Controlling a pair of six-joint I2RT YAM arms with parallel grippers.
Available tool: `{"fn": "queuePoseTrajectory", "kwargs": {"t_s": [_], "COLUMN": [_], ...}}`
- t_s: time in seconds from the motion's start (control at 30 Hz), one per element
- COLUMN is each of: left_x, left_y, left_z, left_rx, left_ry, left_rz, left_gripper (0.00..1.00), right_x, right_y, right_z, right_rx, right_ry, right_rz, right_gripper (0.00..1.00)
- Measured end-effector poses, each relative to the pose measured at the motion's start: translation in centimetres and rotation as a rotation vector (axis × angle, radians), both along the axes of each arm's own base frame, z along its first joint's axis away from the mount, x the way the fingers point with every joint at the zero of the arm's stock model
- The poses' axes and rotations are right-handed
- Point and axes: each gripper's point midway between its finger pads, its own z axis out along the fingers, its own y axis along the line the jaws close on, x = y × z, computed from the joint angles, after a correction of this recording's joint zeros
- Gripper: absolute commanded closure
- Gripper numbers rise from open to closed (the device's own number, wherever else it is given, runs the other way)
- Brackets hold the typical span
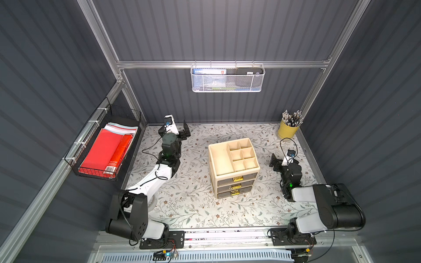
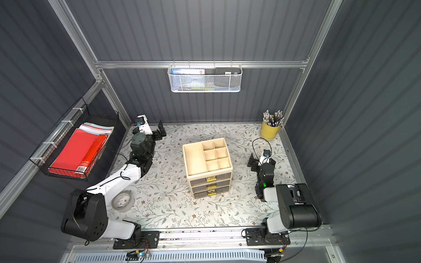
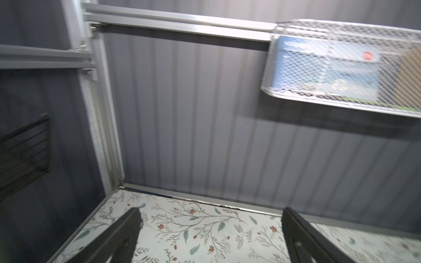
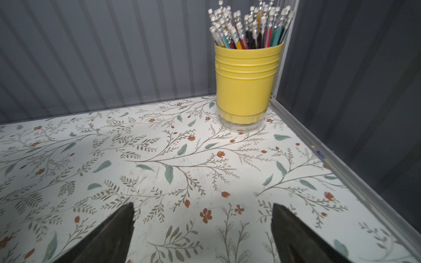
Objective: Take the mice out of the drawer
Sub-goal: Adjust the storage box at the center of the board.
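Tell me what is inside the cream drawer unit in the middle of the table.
On the drawer unit, the open top compartments look bare. Its three drawers are all shut, so whatever lies in them is covered; no mouse shows.

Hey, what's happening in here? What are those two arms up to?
Nothing is being handled yet. Two robot arms sit on either side of a cream drawer unit on the flowered table. The left gripper and right gripper are both open and empty, away from the unit. Its three drawers are shut, and no mice are in sight.
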Motion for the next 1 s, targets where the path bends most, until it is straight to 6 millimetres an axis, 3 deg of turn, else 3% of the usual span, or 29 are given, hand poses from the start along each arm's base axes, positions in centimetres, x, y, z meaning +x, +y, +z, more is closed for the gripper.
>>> {"fn": "queuePoseTrajectory", "kwargs": {"t_s": [0.1,0.2,0.27,0.37,0.53,0.67,0.73,0.8,1.0], "left_x": [0.3,-0.4,-1.2,-2.5,-3.0,-3.4,-4.1,-5.3,-8.2], "left_y": [-3.8,-7.3,-9.5,-11.9,-15.1,-18.0,-19.4,-20.8,-22.9], "left_z": [1.3,3.1,4.5,6.1,6.2,2.9,1.1,-0.2,0.3], "left_rx": [0.091,0.18,0.237,0.306,0.394,0.456,0.485,0.51,0.542], "left_ry": [0.069,0.105,0.108,0.105,0.165,0.28,0.339,0.381,0.376], "left_rz": [-0.141,-0.283,-0.375,-0.492,-0.63,-0.719,-0.756,-0.785,-0.822], "left_gripper": [0.01,0.01,0.01,0.01,0.01,0.01,0.01,0.01,0.01], "right_x": [0.8,0.1,-1.5,-5.1,-10.1,-12.7,-13.8,-14.9,-18.3], "right_y": [0.7,0.7,0.3,0.8,3.8,6.9,8.7,10.6,14.8], "right_z": [2.7,5.8,7.5,8.3,8.6,7.9,7.0,6.3,4.6], "right_rx": [0.006,0.078,0.135,0.19,0.294,0.341,0.341,0.342,0.327], "right_ry": [0.009,0.037,0.05,0.076,0.116,0.189,0.245,0.297,0.393], "right_rz": [-0.084,-0.193,-0.248,-0.251,-0.089,0.066,0.148,0.228,0.393], "right_gripper": [0.07,0.12,0.12,0.14,0.15,0.11,0.02,0.01,0.01]}}
